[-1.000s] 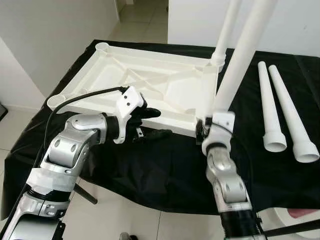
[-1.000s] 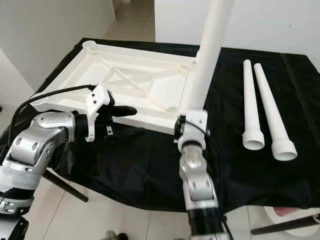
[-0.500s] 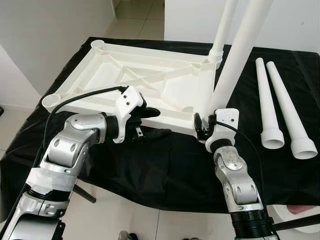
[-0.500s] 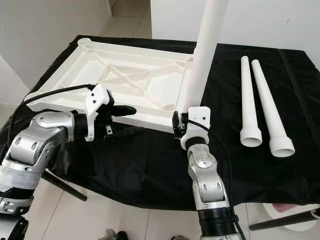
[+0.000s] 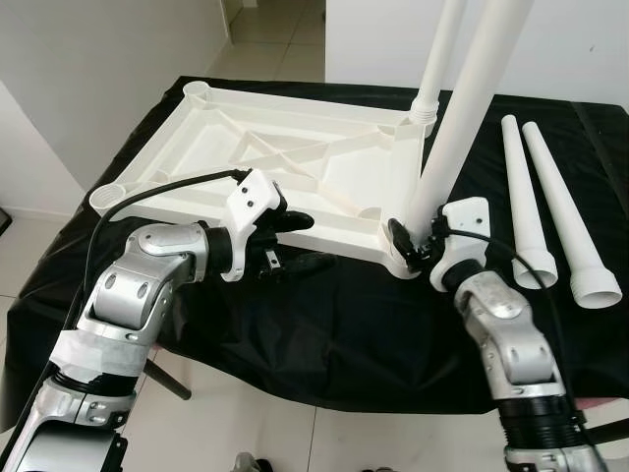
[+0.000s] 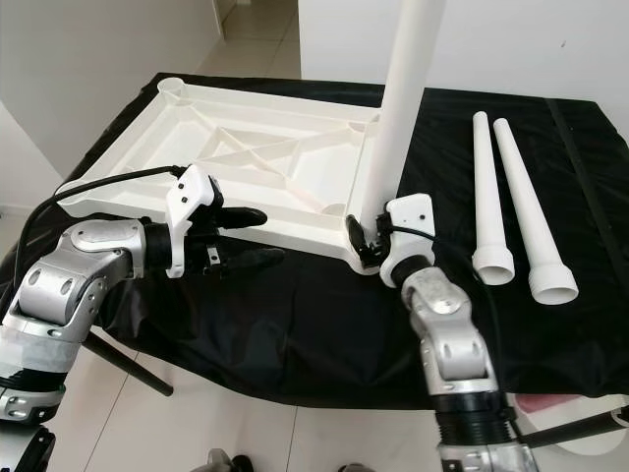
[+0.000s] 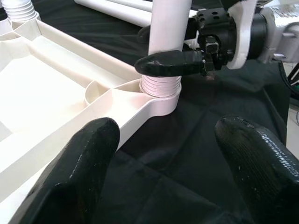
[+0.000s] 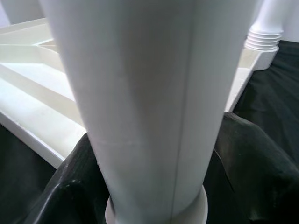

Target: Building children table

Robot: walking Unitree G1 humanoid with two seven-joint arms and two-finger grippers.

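Note:
A white table top (image 5: 295, 147) lies upside down on a black cloth. One white leg (image 5: 462, 108) stands upright in its near right corner socket (image 7: 161, 91). My right gripper (image 5: 411, 241) is shut on this leg just above the threaded collar, one finger (image 7: 170, 63) lying across it. A second leg (image 5: 439, 49) stands in the far right corner. My left gripper (image 5: 300, 242) is open at the top's front rim, its fingers (image 7: 84, 158) spread over the cloth, holding nothing.
Two loose white legs (image 5: 521, 197) (image 5: 568, 216) lie side by side on the cloth (image 5: 334, 324) to the right. The cloth's front edge hangs over tiled floor (image 5: 246, 413). White walls stand at the left and behind.
My right forearm has swung out to the right around the near leg while its gripper stays at the leg's base. The left arm has held still.

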